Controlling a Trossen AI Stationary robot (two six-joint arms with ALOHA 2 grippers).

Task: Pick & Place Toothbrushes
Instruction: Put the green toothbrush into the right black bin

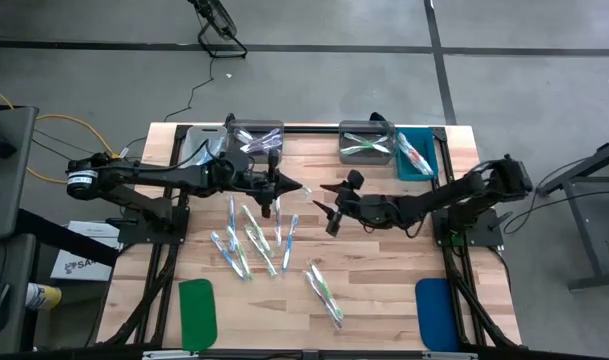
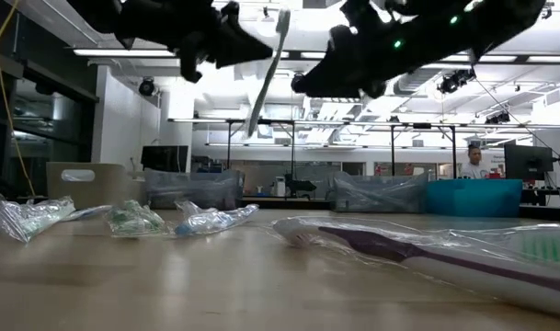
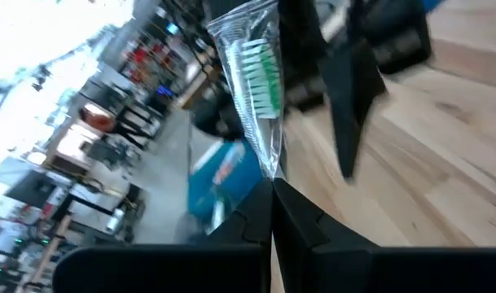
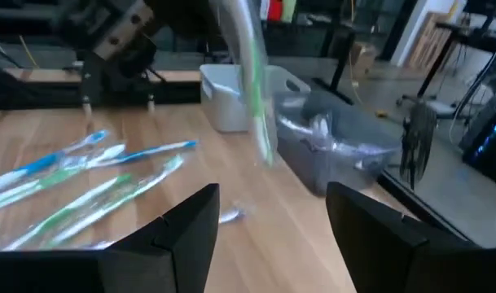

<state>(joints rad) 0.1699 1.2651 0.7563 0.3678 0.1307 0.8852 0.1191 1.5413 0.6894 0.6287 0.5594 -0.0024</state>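
Two dark arms reach toward each other over the wooden table (image 1: pixel 384 290), the largest thing in view, with their tips close together above its middle. At the far edge, beyond both sets of jaws, stand four bins: two grey bins (image 1: pixel 256 140) behind the left arm's tip, and a grey bin with toothbrushes in it (image 1: pixel 366 142) beside a teal bin (image 1: pixel 415 155) behind the right arm's tip. On the near edge lie a flat green pad (image 1: pixel 197 312) on the left arm's side and a flat blue pad (image 1: pixel 435 312) on the right arm's side, both well apart from the jaws.

The left gripper (image 1: pixel 296 187) is clenched on a wrapped toothbrush with green bristles (image 3: pixel 260 81). In the left wrist view the clear wrapper runs out from between the shut fingertips, and in the low view the brush hangs in the air, tilted, well above the tabletop. The right gripper (image 1: pixel 329 203) faces it with jaws released and about half open, holding nothing; in the right wrist view the held brush stands ahead of and between the two parted fingers (image 4: pixel 186 236), apart from them.

Below and nearer than the left jaws, a loose scatter of wrapped toothbrushes (image 1: pixel 252 240) lies on the wood. Two more wrapped brushes lie together apart, nearer than the right jaws.
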